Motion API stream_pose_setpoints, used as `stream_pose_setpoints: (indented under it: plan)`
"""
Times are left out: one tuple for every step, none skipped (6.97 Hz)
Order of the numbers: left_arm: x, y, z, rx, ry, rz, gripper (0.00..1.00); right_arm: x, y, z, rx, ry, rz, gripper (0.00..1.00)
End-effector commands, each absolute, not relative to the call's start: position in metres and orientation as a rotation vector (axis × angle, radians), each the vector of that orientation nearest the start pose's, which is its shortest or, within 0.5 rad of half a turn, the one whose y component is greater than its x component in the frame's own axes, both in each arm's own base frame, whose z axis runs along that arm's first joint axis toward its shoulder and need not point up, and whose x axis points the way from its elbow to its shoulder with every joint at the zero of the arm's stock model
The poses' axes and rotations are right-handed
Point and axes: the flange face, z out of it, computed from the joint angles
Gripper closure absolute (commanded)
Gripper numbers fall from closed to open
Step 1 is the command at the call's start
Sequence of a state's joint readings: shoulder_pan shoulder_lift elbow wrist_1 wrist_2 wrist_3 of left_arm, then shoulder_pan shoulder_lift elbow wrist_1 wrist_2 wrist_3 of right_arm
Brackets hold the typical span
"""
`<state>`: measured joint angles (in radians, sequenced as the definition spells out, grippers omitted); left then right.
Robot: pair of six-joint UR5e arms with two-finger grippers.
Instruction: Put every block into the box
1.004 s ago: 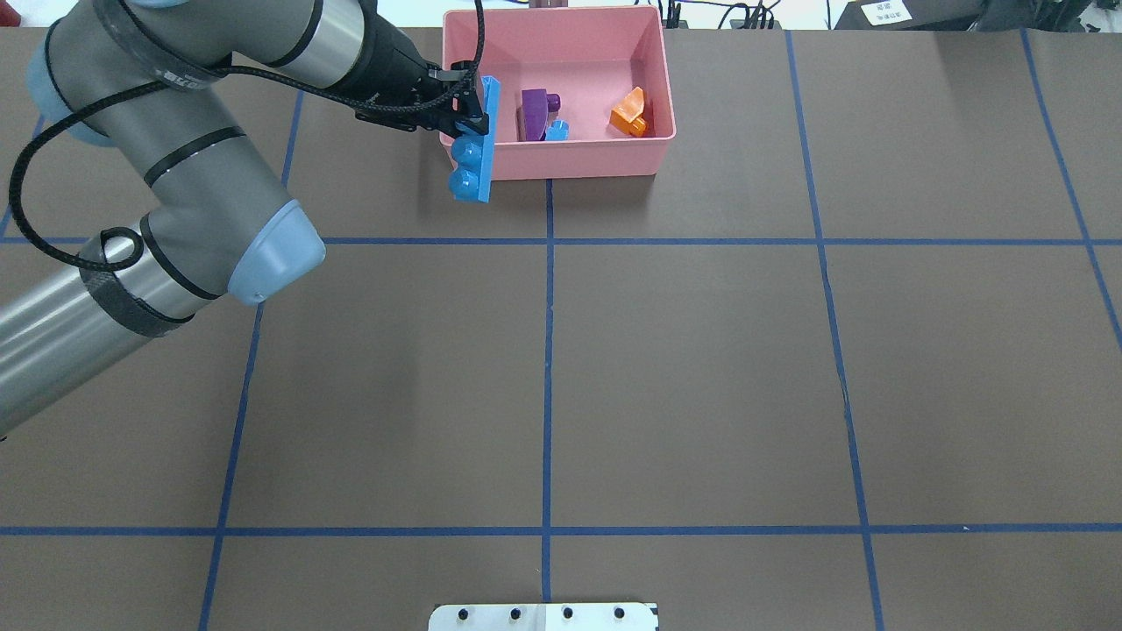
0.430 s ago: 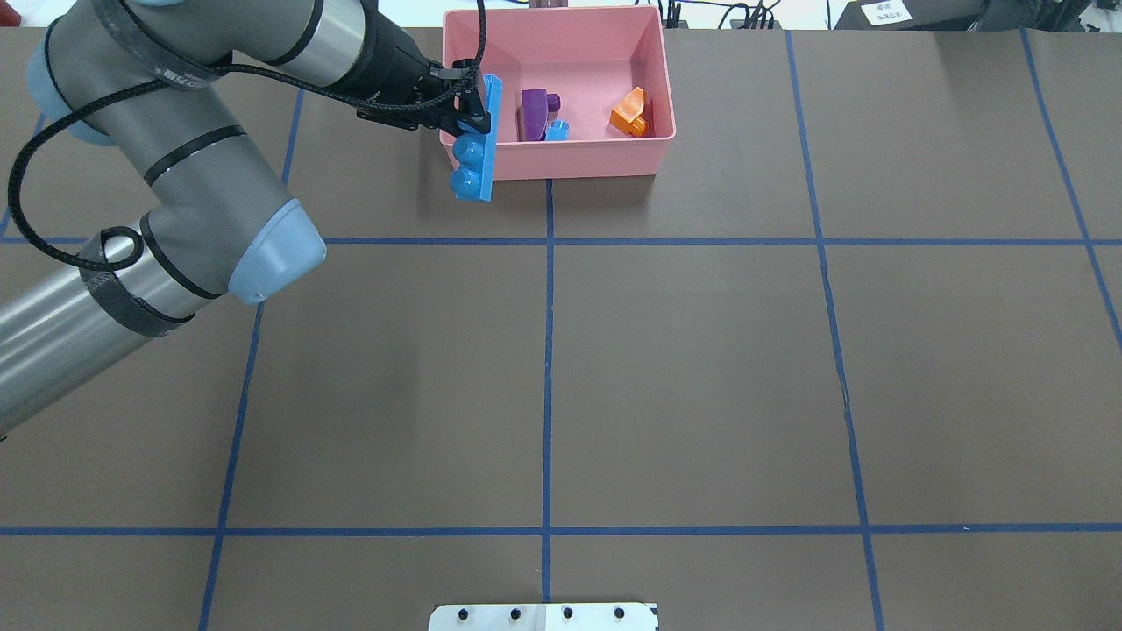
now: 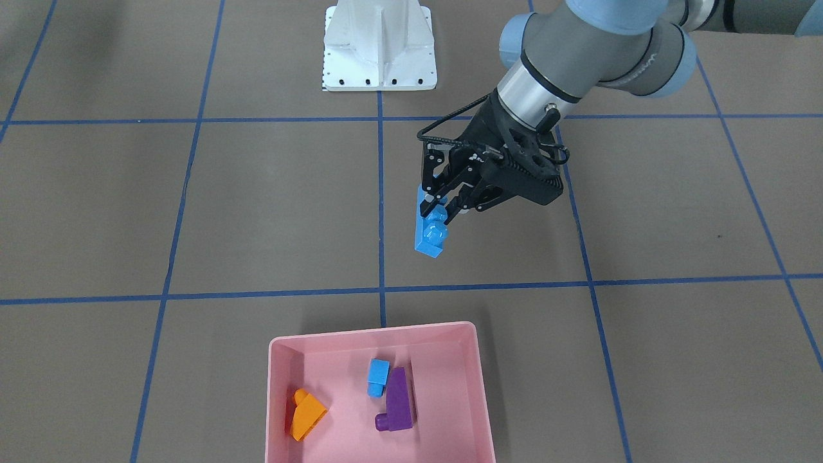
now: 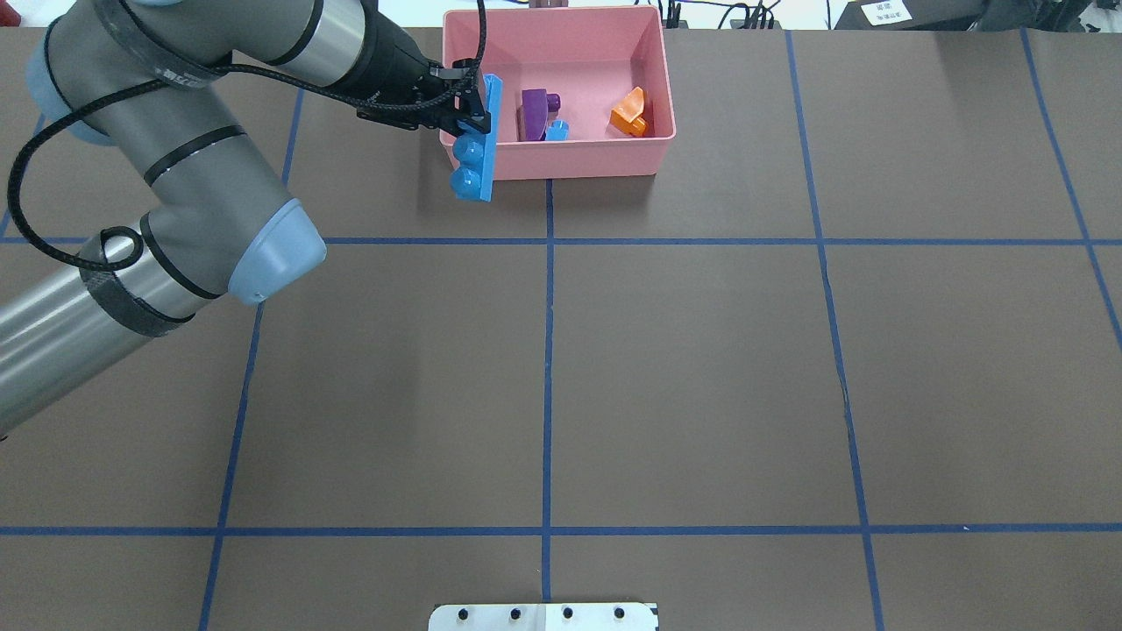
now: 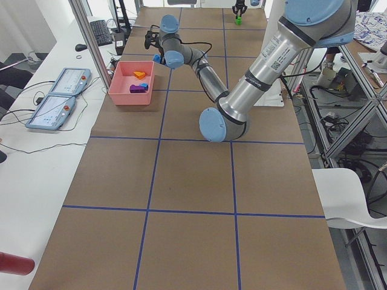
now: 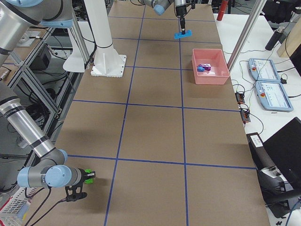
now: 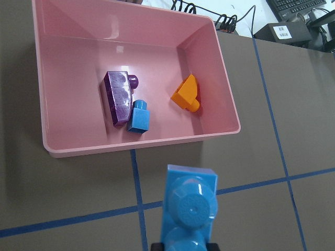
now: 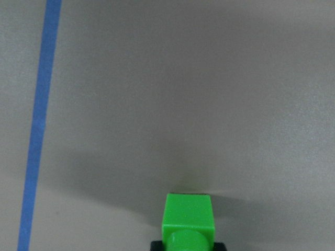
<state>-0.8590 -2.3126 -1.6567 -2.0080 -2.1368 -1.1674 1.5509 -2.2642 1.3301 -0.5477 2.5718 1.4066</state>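
My left gripper (image 4: 469, 109) is shut on the long blue four-stud block (image 4: 478, 149) and holds it in the air at the near left corner of the pink box (image 4: 561, 166). The front-facing view shows this block (image 3: 429, 236) hanging short of the box's rim (image 3: 373, 329). In the box lie the purple curved wedge (image 4: 532, 112), the small blue one-stud block (image 4: 557, 131) and the orange wedge (image 4: 629, 114). In the right wrist view my right gripper (image 8: 188, 244) is shut on the green block (image 8: 188, 217), just above the table, far from the box (image 6: 211, 77).
The white metal base plate (image 3: 379, 51) stands at the robot's side of the table, also in the overhead view (image 4: 543, 616). Blue tape lines (image 4: 548, 350) cross the brown tabletop. Two control pendants (image 6: 268, 84) lie beyond the table edge behind the box.
My left gripper with the long blue block has not moved. The blocks in the box have not moved.
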Motion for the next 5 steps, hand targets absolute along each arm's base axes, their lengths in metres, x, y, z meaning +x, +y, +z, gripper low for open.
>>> stream_pose_setpoints:
  plan:
    - [0.372, -0.554, 0.114, 0.332, 1.274, -0.029, 1.0, 0.048, -0.076, 0.837, -0.617, -0.886, 1.209, 1.0]
    - [0.374, -0.553, 0.113, 0.33, 1.276, -0.027, 1.0, 0.048, -0.082, 0.829, -0.597, -0.896, 1.203, 1.0]
    - [0.38, -0.557, 0.109, 0.33, 1.273, -0.031, 1.0, 0.049, -0.087, 0.818, -0.57, -0.908, 1.203, 1.0]
    - [0.392, -0.571, 0.106, 0.349, 1.247, -0.063, 1.0, 0.053, -0.1, 0.809, -0.528, -0.936, 1.215, 1.0]
    - [0.416, -0.586, 0.099, 0.33, 1.23, -0.07, 1.0, 0.058, -0.108, 0.798, -0.474, -0.957, 1.239, 1.0]
